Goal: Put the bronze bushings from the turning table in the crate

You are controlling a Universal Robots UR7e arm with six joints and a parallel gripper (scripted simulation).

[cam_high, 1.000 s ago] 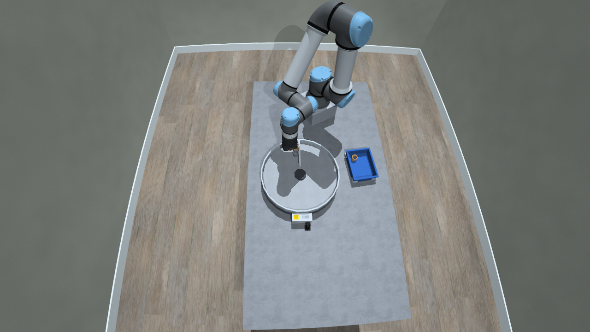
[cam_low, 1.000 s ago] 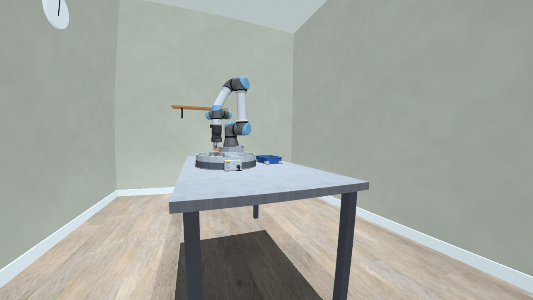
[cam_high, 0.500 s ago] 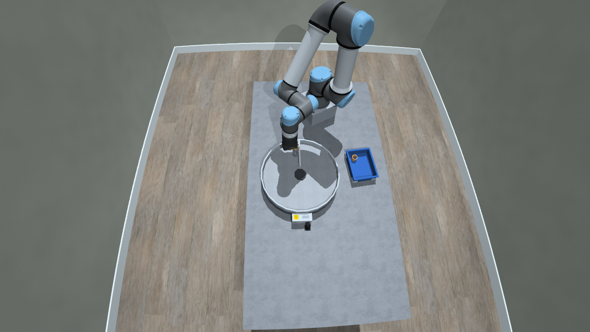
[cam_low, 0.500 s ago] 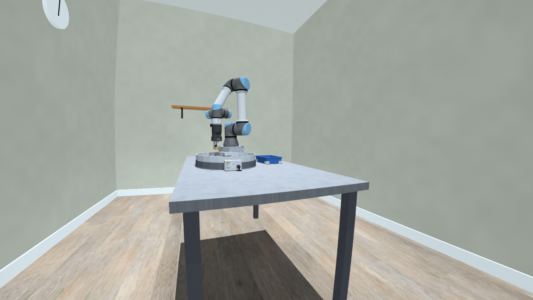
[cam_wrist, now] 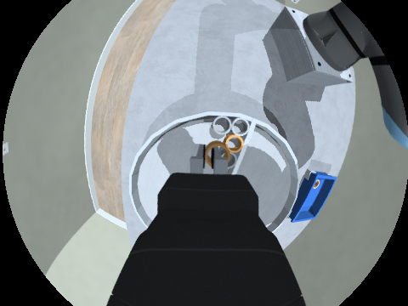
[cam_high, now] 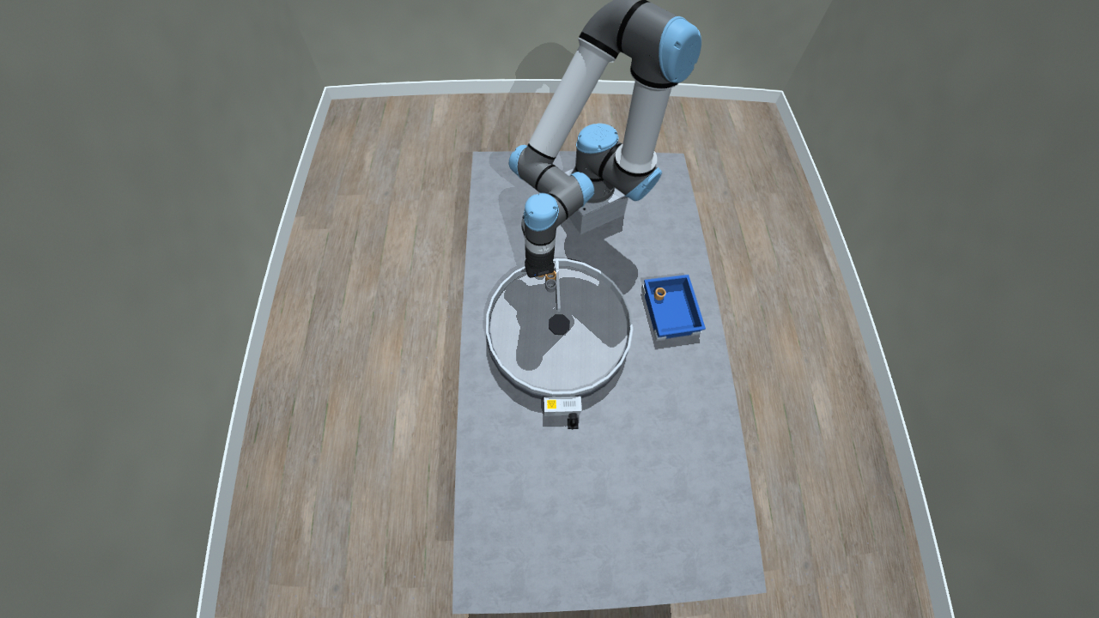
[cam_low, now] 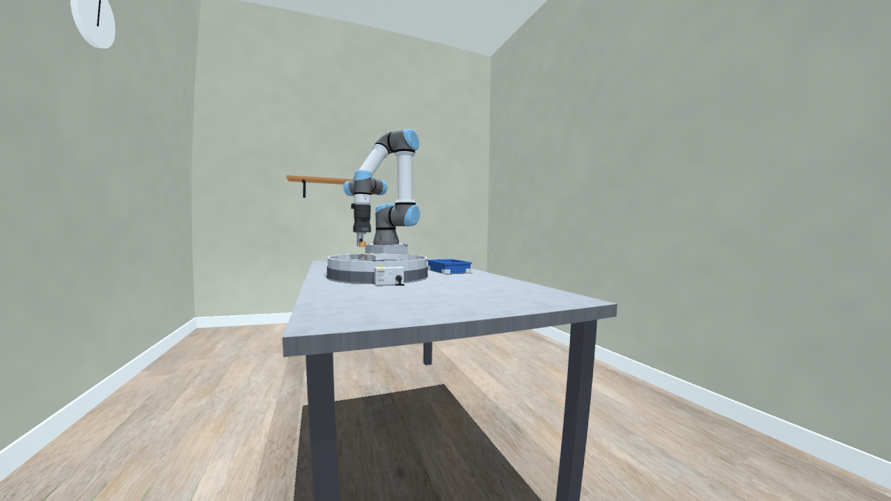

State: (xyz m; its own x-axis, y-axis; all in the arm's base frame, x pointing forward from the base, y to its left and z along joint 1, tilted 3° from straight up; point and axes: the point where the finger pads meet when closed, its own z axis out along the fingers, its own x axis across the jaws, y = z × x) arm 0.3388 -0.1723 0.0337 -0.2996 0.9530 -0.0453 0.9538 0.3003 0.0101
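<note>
Nearest in the exterior view is the grey table (cam_high: pixel 607 492) (cam_low: pixel 436 305), with a small white box (cam_high: pixel 570 408) (cam_low: pixel 381 276) just in front of the turning table (cam_high: pixel 626 332) (cam_low: pixel 349 265) (cam_wrist: pixel 131 178). Behind, the arm (cam_high: pixel 570 99) (cam_low: pixel 404 174) rises to a high elbow, folds over to the left and drops its wrist, so the gripper (cam_high: pixel 542 273) (cam_low: pixel 360 240) (cam_wrist: pixel 208 151) points straight down above the turning table's far side.

Its fingers are nearly together, pinching the wall of a bronze bushing (cam_low: pixel 363 244) (cam_wrist: pixel 218 143), one finger inside the ring, one outside; the bushing is raised above the rim.

Below, around the centre of the wrist view, another bronze bushing (cam_high: pixel 550 275) (cam_wrist: pixel 242 144) stands near a partly covered steel bushing (cam_high: pixel 550 288) (cam_wrist: pixel 235 161). Two more steel ones lie nearer the upper rim, beside the straight divider (cam_high: pixel 557 290) (cam_wrist: pixel 244 146).

The blue crate (cam_high: pixel 695 305) (cam_low: pixel 457 268) (cam_wrist: pixel 326 197), right of the turning table, holds one bronze bushing in its upper-left corner in the top view. A wooden shelf (cam_low: pixel 317 179) hangs on the far wall.

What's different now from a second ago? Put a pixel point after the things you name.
The gripper (cam_high: pixel 540 270) (cam_low: pixel 360 240) (cam_wrist: pixel 208 151) has risen slightly, carrying the held bronze bushing (cam_low: pixel 363 244) (cam_wrist: pixel 217 143) up. Nothing was newly grasped or released. The crate (cam_high: pixel 696 303) (cam_low: pixel 456 268) (cam_wrist: pixel 302 201) and its bushing (cam_high: pixel 659 299) (cam_wrist: pixel 316 187) stayed put.
</note>
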